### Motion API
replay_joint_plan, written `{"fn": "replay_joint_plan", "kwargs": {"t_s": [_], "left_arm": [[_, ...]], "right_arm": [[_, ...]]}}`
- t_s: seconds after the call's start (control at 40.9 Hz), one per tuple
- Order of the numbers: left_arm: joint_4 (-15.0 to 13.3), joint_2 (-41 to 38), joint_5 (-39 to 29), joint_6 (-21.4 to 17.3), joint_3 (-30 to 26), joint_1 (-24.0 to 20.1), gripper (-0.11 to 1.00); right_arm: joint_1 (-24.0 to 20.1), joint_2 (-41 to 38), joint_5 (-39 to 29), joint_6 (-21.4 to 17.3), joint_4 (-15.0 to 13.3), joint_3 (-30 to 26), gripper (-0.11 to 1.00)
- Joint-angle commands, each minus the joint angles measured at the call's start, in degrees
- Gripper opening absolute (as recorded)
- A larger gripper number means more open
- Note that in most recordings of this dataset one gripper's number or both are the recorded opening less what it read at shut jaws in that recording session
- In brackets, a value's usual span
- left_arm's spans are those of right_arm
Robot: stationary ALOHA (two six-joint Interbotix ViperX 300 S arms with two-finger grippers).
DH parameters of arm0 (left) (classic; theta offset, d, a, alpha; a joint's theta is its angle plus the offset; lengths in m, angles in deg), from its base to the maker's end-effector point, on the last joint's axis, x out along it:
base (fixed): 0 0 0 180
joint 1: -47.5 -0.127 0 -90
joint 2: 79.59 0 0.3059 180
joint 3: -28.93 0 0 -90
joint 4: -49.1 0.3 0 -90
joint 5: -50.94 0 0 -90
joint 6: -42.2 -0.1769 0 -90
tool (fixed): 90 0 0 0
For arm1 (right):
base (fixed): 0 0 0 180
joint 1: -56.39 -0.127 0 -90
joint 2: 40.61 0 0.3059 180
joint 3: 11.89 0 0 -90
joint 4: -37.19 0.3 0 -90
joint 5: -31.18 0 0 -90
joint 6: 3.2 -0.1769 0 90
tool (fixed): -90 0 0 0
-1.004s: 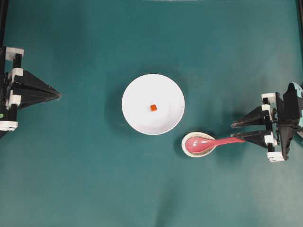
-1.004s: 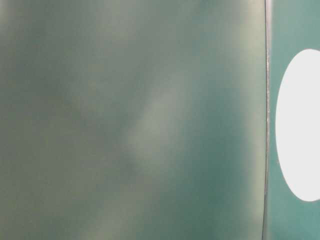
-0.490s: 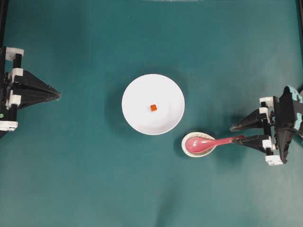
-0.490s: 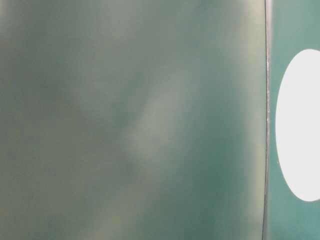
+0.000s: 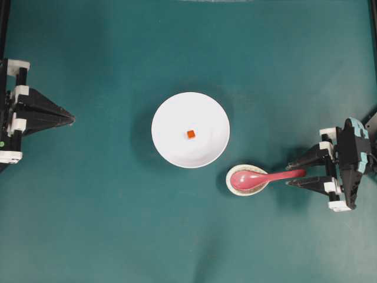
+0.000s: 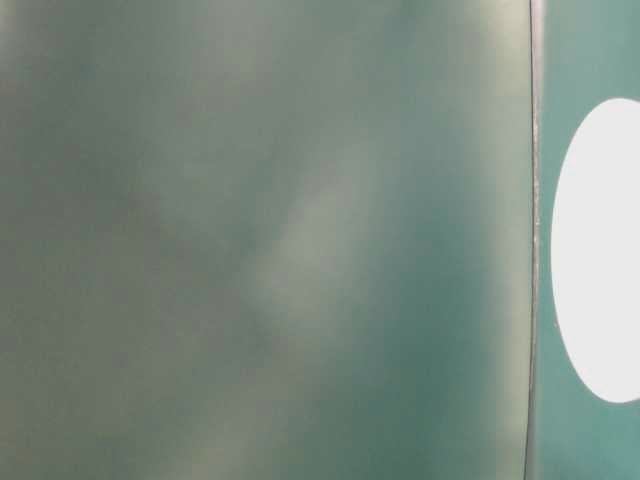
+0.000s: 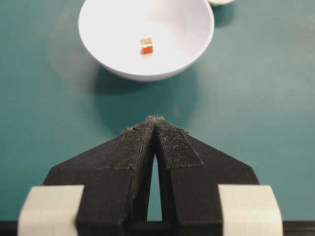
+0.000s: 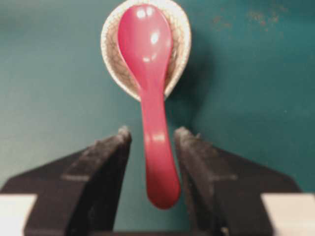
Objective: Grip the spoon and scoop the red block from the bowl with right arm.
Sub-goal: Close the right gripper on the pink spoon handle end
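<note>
The pink-red spoon (image 5: 268,176) lies with its scoop in a small speckled dish (image 5: 247,167) and its handle pointing right. My right gripper (image 5: 288,174) is open, one finger on each side of the handle's end. In the right wrist view the spoon's handle (image 8: 157,147) runs between the fingertips (image 8: 123,140), with a gap on its left side and the right finger close beside it. The red block (image 5: 190,134) sits in the middle of the white bowl (image 5: 171,135), up and left of the spoon. My left gripper (image 5: 73,119) is shut at the far left, pointing at the bowl (image 7: 172,29) and block (image 7: 146,45).
The speckled dish (image 8: 110,64) stands just off the bowl's lower right rim. The green mat lies around them. The table-level view is a green blur with a white oval (image 6: 600,250) at its right edge.
My right gripper has opened wider and shifted toward the bottom of the overhead view. The spoon's handle, earlier alongside the lower finger, now lies between both fingers. The left arm is still.
</note>
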Motion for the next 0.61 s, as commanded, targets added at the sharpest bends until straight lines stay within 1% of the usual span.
{"fn": "replay_joint_plan", "kwargs": {"t_s": [0.0, 0.269, 0.588], "left_arm": [[0.18, -0.53, 0.18, 0.00, -1.58, -0.18, 0.00], [0.18, -0.53, -0.09, 0.00, -1.58, -0.18, 0.00], [0.18, -0.53, -0.09, 0.00, -1.58, -0.62, 0.00]], "right_arm": [[-0.26, 0.09, 0.70, 0.00, 0.00, -0.26, 0.49], [-0.26, -0.35, 1.05, 0.53, -0.09, -0.26, 0.48], [-0.18, -0.44, 2.37, 2.55, -0.09, -0.26, 0.48]]}}
